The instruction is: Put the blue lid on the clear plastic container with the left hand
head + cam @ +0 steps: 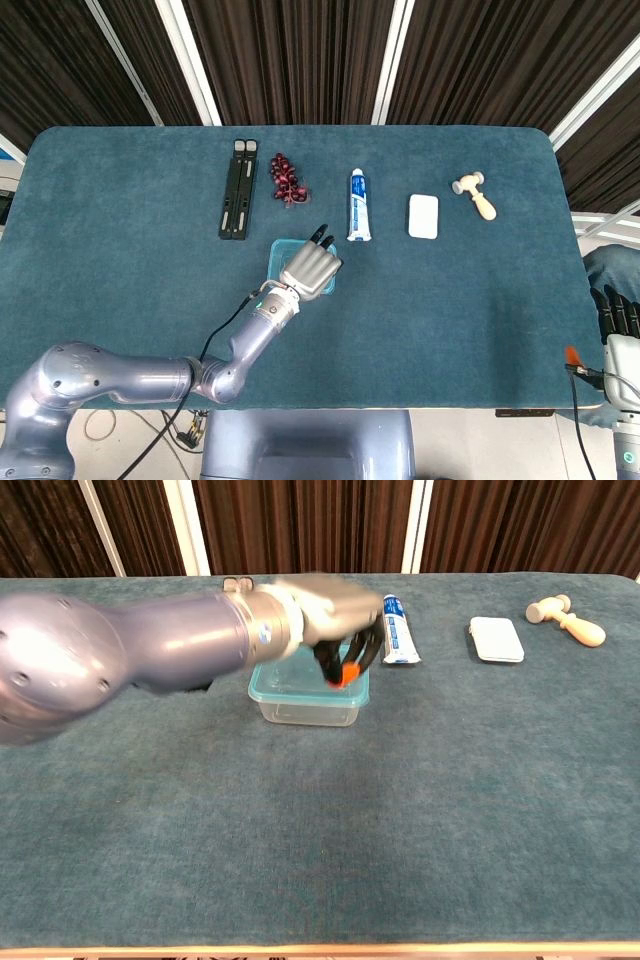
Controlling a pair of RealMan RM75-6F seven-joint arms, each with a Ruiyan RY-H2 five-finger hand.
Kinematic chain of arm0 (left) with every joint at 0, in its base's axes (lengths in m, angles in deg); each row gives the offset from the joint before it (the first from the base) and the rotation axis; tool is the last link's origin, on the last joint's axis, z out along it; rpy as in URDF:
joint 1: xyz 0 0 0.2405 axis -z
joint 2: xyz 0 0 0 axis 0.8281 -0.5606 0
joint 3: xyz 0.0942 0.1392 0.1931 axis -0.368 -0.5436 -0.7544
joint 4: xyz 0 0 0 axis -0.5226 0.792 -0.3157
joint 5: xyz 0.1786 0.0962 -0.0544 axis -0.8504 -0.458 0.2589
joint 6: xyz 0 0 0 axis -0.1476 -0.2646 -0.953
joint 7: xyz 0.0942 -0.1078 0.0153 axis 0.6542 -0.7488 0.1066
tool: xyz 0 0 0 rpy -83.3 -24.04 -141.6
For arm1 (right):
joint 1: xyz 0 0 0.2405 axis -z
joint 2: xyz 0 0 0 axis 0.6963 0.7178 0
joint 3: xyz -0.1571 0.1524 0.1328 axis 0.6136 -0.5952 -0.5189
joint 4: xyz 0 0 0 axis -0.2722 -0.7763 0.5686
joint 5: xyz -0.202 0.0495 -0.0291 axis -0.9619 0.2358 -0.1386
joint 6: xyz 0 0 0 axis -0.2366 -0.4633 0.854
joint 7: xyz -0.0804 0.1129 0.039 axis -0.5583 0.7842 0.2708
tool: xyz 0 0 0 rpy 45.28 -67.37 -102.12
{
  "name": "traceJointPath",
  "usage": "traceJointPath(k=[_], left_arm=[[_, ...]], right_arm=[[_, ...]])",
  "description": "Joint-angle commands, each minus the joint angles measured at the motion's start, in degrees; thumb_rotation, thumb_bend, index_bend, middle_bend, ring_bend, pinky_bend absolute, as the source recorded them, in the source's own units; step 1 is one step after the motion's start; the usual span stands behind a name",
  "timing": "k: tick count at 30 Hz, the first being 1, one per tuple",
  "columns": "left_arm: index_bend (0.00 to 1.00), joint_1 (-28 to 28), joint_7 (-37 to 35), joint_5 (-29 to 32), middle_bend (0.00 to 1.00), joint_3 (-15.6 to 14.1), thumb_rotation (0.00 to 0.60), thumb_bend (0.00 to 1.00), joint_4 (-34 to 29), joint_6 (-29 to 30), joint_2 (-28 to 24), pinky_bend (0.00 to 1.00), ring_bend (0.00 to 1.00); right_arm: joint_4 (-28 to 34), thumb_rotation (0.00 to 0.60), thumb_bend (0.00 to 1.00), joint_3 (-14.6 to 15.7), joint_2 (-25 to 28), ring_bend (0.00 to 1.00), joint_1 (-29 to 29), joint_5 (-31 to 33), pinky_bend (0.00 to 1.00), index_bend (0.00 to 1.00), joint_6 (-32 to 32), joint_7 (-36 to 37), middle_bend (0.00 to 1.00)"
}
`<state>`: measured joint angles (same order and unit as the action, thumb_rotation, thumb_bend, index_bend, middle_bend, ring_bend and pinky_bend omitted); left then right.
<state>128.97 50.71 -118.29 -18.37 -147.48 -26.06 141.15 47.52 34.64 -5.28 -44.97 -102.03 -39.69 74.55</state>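
Note:
The clear plastic container stands mid-table with the blue lid lying flat on top of it. My left hand hovers just above the lid's far right corner, blurred by motion, its fingers bent downward and holding nothing. From the head camera the left hand covers most of the container, so only the left edge shows. My right hand hangs off the table's right edge, fingers straight, with nothing in it.
Along the far side lie a black folded stand, a dark red grape bunch, a toothpaste tube, a white bar and a wooden mallet. The toothpaste tube lies close to the hand's right.

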Motion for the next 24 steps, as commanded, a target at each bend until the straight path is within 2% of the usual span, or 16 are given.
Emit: traceJointPath(k=[1,2,5,9,11,14,16,18,20,24], left_arm=[[0.25,-2.1,0.12,-1.38,0.26,2.14,0.6,0.46,-7.55,5.6,-5.49,0.0,0.01],[0.2,-2.62,1.25,-0.46,0.21,2.23,0.6,0.43,-9.89,6.97,-7.15,0.0,0.0],[0.16,-4.53,4.97,1.77,0.14,1.73,0.6,0.39,-17.44,11.82,-12.44,0.0,0.0],[0.13,-9.52,6.73,1.55,0.1,-1.13,0.6,0.36,-28.47,19.21,-19.96,0.0,0.0],[0.13,-12.49,5.59,0.6,0.09,-2.8,0.6,0.34,-33.14,21.92,-23.2,0.0,0.0],[0.12,-19.17,-1.37,-3.34,0.08,-6.6,0.6,0.31,-39.78,24.16,-29.24,0.0,0.0],[0.12,-24.9,-8.0,-7.71,0.08,-9.77,0.6,0.3,-42.19,26.49,-33.42,0.0,0.0],[0.11,-30.11,-11.47,-14.84,0.07,-13.88,0.6,0.28,-41.18,30.2,-35.98,0.0,0.0],[0.12,-34.56,-13.81,-19.58,0.07,-17.25,0.6,0.28,-39.94,33.67,-36.99,0.0,0.0],[0.12,-42.36,-21.52,-29.14,0.07,-23.06,0.6,0.28,-37.62,36.96,-38.86,0.0,0.0]], right_arm=[[-0.09,0.6,0.36,0.0,-0.05,0.0,-0.03,-0.14,0.0,0.0,-0.06,-0.03,0.0],[-0.18,0.6,0.36,0.03,-0.06,0.0,-0.06,-0.32,0.0,0.0,-0.1,-0.04,0.0],[-0.59,0.6,0.36,0.23,-0.1,0.0,-0.11,-0.98,0.0,0.0,-0.2,-0.06,0.0],[-1.15,0.6,0.36,0.61,-0.06,0.0,-0.21,-1.75,0.0,0.0,-0.15,-0.57,0.0],[-1.3,0.6,0.36,0.69,-0.05,0.0,-0.25,-2.0,0.0,0.0,-0.19,-0.8,0.0],[-1.43,0.6,0.36,0.81,0.0,0.0,-0.33,-2.39,0.0,0.0,-0.21,-1.01,0.0],[-1.65,0.6,0.36,0.77,-0.04,0.0,-0.38,-2.87,0.0,0.0,-0.56,-1.05,0.0],[-1.93,0.6,0.36,0.84,-0.2,0.0,-0.34,-3.49,0.0,0.0,-1.04,-1.09,0.0],[-2.09,0.6,0.36,1.17,-0.29,0.0,-0.32,-4.38,0.0,0.0,-1.31,-1.18,0.0],[-3.05,0.6,0.36,1.77,-0.71,0.0,-0.37,-6.62,0.0,0.0,-2.27,-2.13,0.0]])
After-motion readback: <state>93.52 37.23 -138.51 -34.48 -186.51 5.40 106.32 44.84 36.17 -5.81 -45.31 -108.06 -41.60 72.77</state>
